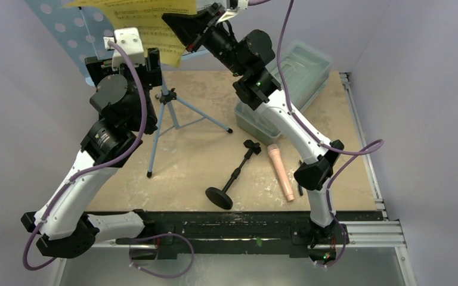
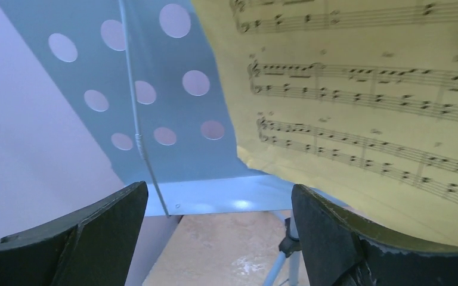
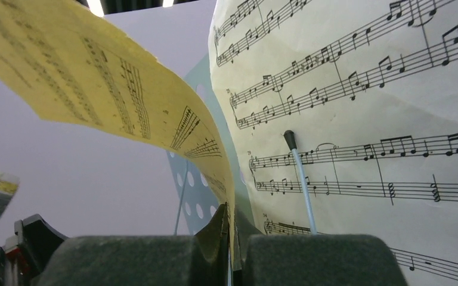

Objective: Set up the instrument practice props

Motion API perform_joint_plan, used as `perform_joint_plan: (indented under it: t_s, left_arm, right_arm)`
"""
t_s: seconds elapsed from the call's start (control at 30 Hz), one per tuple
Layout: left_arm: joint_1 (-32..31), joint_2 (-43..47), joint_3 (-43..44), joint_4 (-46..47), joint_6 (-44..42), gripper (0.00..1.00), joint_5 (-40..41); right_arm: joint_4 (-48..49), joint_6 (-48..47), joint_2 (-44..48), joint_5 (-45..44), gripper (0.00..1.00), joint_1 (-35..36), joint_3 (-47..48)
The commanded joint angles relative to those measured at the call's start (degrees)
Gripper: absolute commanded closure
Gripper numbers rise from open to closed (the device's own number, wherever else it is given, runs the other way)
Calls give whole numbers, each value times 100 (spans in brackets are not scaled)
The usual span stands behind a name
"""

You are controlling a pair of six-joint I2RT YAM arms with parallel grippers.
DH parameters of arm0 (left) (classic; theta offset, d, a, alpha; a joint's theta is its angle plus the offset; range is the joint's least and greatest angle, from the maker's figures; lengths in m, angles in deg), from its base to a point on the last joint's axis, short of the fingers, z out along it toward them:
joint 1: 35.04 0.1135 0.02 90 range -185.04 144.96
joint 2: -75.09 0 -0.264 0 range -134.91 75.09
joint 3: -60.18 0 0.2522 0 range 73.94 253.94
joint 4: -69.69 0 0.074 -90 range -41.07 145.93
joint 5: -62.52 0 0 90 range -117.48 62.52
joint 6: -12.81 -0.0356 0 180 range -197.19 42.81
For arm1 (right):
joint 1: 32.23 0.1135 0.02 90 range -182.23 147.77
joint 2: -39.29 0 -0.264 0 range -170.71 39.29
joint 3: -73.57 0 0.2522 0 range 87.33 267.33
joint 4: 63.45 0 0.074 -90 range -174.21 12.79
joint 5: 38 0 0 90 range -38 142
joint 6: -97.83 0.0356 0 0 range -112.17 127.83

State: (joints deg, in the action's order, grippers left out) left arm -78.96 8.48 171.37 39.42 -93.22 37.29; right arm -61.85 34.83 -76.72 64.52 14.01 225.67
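The light blue perforated music stand (image 1: 65, 27) stands at the back left on its tripod legs (image 1: 161, 128). Its desk also shows in the left wrist view (image 2: 173, 149). A yellow music sheet (image 1: 149, 24) curls in front of it, pinched at its edge by my right gripper (image 1: 186, 43), which is shut on it (image 3: 173, 119). A second sheet (image 3: 364, 119) rests on the desk under a wire page holder (image 3: 301, 179). My left gripper (image 2: 220, 238) is open and empty just below the desk's ledge. The black mic stand (image 1: 232, 176) and the peach-pink microphone (image 1: 281, 171) lie on the table.
A clear lidded plastic box (image 1: 292, 77) sits at the back right, behind the right arm. White walls close in on the left, back and right. A metal rail (image 1: 358, 229) runs along the table's near edge.
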Motion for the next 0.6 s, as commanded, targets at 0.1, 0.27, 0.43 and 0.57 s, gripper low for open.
perform_joint_plan:
  t_s: [0.1,0.27,0.43,0.57]
  left_arm:
    - [538,-129,-9,448,-621,9,344]
    - [1247,-550,945,-1325,831,10,-1030]
    - [1254,-768,1900,-1883,1740,15,-2329]
    - [1255,-800,2344,-1758,2023,23,-3043]
  right_arm:
    - [327,17,-44,-324,100,99,315]
    - [-37,-61,32,-486,100,193,246]
    - [-110,-53,205,-398,100,293,-121]
    - [-187,-96,186,-366,100,294,-133]
